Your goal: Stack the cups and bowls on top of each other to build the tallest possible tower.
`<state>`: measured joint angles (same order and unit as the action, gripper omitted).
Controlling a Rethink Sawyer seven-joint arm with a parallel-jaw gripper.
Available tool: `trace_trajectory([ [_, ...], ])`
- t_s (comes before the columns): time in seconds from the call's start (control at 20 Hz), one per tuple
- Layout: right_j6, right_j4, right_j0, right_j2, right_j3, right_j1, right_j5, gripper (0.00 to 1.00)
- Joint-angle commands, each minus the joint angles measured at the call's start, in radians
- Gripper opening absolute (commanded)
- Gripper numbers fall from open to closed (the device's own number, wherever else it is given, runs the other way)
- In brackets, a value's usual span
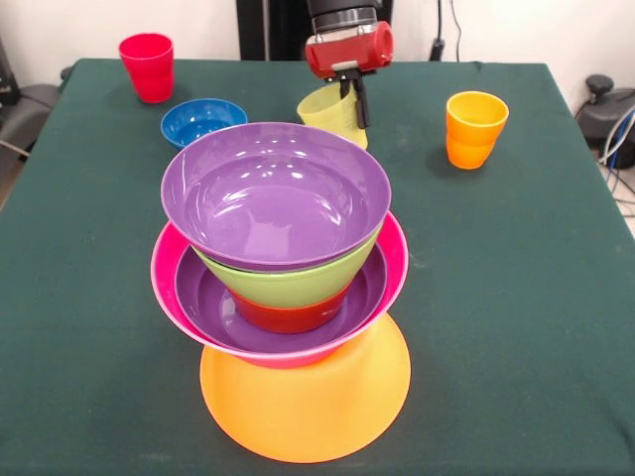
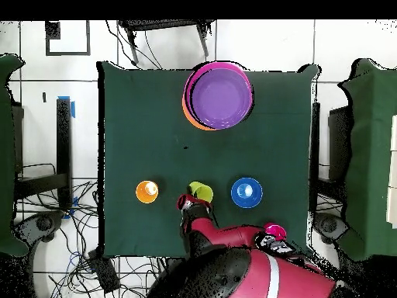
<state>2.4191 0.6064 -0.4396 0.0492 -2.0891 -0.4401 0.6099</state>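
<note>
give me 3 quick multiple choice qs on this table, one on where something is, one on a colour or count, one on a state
1. Where does the blue bowl stand?
A. on top of the tower
B. on the table, apart from the tower
C. inside the orange cup

2. What colour is the top bowl of the tower?
A. purple
B. lime green
C. blue

3. How does the pale yellow cup sit?
A. upright on the cloth, far from the gripper
B. nested in the red cup
C. tilted at the gripper

Key:
1 B: it sits alone on the cloth between the red cup and the yellow one.
2 A: the purple bowl rests in the lime green one.
3 C: its mouth leans sideways right beneath the gripper, and the orange cup stands apart.
</note>
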Motion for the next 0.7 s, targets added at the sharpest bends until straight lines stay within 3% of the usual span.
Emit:
trace_trajectory([
  [0.05,0.108,-0.073,0.015,-0.017,0.047,0.156,-0.105,0.00],
  [0.6,0.099,-0.077,0.013,-0.004,0.030,0.116,-0.160,0.00],
  [0.65,0.096,-0.086,0.026,-0.013,0.029,0.112,-0.159,1.00],
  [0.7,0.095,-0.085,0.025,-0.010,0.029,0.110,-0.163,1.00],
])
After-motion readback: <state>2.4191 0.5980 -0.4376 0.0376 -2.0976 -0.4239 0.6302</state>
